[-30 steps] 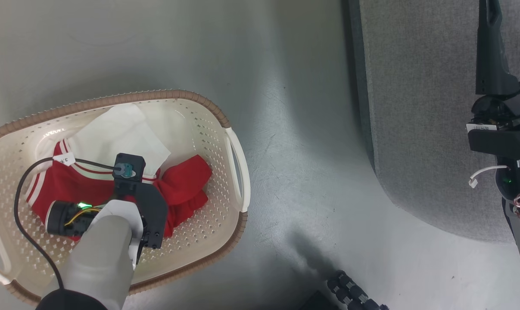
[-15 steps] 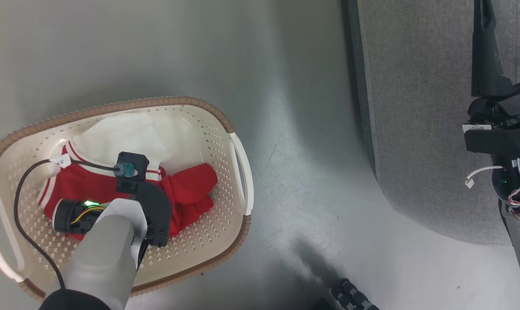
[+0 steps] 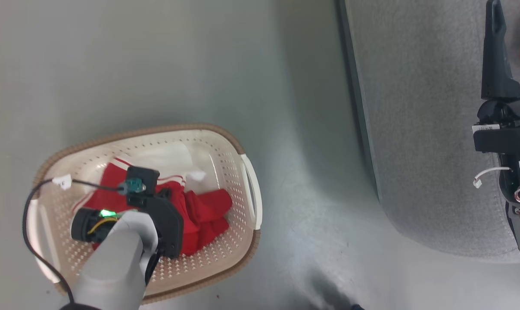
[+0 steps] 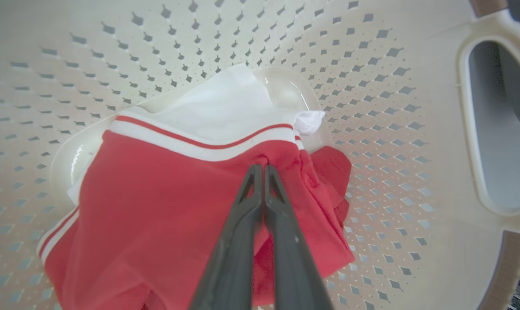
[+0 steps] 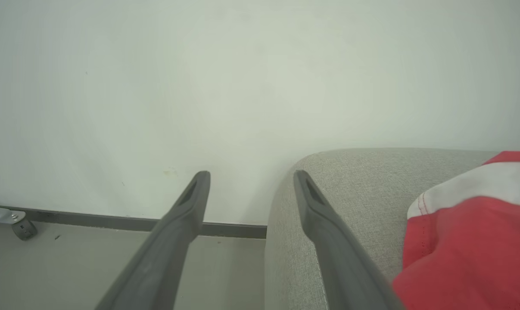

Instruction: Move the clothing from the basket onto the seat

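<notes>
Inside the basket [image 4: 372, 86], our left claw [image 4: 260, 168] is pinched shut on the red clothing [image 4: 165, 206]; we should lift high before swinging. Our right claw [image 5: 251, 181] gapes empty, the seat [image 5: 350, 181] beneath it.

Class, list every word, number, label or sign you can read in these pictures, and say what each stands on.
Nothing here is legible.
White tag on the black cable: marks too blurred to read.
White label on the right arm's black housing: print too small to read.
Clothing: no lettering showing.
</notes>
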Available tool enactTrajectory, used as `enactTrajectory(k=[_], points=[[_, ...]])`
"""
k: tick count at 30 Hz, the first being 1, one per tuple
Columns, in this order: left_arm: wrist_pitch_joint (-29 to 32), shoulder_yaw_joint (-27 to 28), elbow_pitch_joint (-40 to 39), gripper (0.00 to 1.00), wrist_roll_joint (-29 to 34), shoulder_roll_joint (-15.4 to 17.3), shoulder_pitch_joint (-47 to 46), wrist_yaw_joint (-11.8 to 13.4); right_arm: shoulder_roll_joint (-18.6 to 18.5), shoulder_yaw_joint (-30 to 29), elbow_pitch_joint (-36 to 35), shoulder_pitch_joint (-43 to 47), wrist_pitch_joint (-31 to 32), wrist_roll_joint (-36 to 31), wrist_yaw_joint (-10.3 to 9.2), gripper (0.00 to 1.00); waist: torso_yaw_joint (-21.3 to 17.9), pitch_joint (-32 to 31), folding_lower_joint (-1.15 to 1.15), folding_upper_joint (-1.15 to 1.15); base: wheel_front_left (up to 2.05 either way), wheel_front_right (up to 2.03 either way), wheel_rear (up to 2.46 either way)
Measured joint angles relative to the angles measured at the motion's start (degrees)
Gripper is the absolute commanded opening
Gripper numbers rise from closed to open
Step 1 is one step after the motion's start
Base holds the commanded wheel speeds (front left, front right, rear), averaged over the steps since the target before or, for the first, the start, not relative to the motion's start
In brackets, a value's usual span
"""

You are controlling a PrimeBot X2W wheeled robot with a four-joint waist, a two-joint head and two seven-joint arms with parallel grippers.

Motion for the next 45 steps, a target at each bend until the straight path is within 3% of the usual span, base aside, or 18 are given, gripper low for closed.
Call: enactTrajectory(k=[28,45], points=[[-12.0,-0.6,-4.6,0.00,-4.0,-1.6,12.2,-2.5,-1.3,-0.8,5.5,11.5,0.0,-0.1,0.00,1.00,6.6,-24.0,0.00,-0.01,0.00,0.00,0.00],[-13.3,-2.0,-17.4,0.00,-7.5,-1.7,16.1,-2.5,-1.3,0.7,5.5,18.8,0.0,0.2,0.00,1.00,8.4,-36.2,0.00,-0.01,0.00,0.00,0.00]])
